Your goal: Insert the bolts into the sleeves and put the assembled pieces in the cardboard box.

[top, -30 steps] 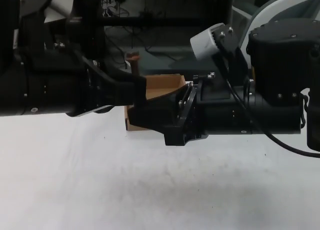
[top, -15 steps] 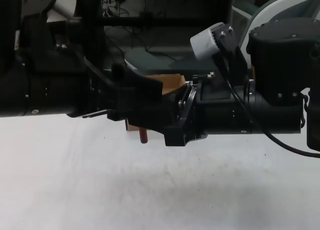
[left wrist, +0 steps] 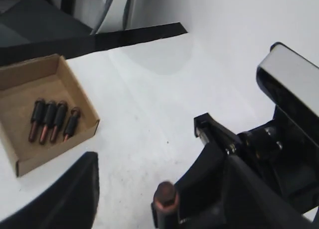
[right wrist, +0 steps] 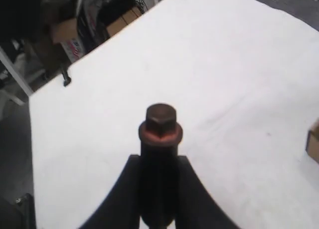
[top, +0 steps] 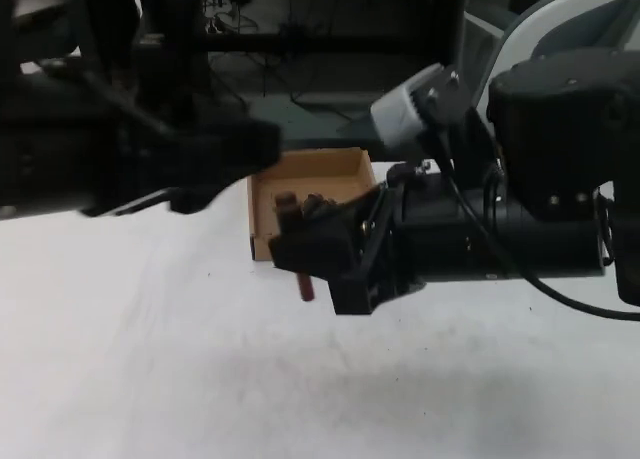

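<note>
1. The right tool [right wrist: 158, 169] is clenched on an assembled piece. Its two dark fingers pinch a black cylindrical sleeve [right wrist: 157, 148], and a copper-coloured hex-head bolt [right wrist: 160, 123] stands out of the sleeve's end beyond the fingertips.
2. From the high view, that piece [top: 307, 287] is held off the white worktop [left wrist: 149, 104], on the near side of the open brown cardboard box [left wrist: 59, 148] and outside it. Its coppery end juts from the tool on the side away from the box.
3. Four assembled pieces of the same kind [left wrist: 52, 120] lie side by side on the box floor, close to one wall. The rest of the floor is bare.
4. The left tool [top: 250, 144] is a blurred dark shape above the worktop, to the side of the box. It is released, and no part shows in it.
5. Judged step: the bolt appears to be seated in its sleeve, so insertion looks done for this piece. What is in hand is the delivery into the box.
6. The next move calls for the right arm to carry the piece over the box's near wall and above the bare floor. It should then lower the piece, tilted so that it lies flat beside the row instead of standing on end, and only then release.
7. The likely risks are clipping the cardboard wall on the way in, or dropping the piece from too high so that it rolls.
</note>
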